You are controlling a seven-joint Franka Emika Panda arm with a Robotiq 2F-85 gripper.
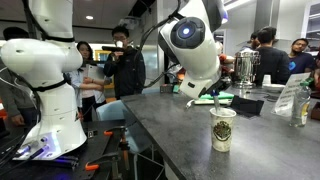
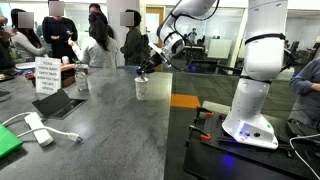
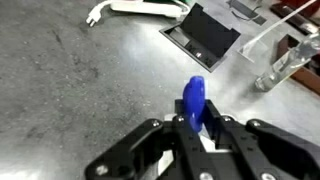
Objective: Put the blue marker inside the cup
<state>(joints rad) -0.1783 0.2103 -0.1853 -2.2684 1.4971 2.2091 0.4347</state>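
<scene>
Reading the wrist view from its left edge, a white cable (image 3: 130,8) lies at the top, followed by a recessed dark box (image 3: 205,35) set into the grey counter (image 3: 70,80). The blue marker (image 3: 195,103) is in the middle and a clear stand (image 3: 285,65) is at the far right. The gripper (image 3: 197,125) is opening at the marker's blue end, and the white body hangs down past the fingertips into the cup. I judge it is held this way so the free end can enter the cup's mouth first. The cup is only partly visible behind the gripper fingers in this view, so this camera does not clearly show the marker over it.

In an exterior view the arm's white base (image 1: 50,110) stands at the left and the gripper (image 1: 192,98) hangs above the counter mid-frame. The cup (image 1: 222,130) stands upright almost directly beneath it. In an exterior view the cup (image 2: 141,88) sits just under the gripper (image 2: 147,68), near but not touching it.

The gripper is truly above the rim, since the two angles agree. The marker is small but can be made out in both exterior views, its gripped length is hidden between the fingers, and the cup's inside is not visible
</scene>
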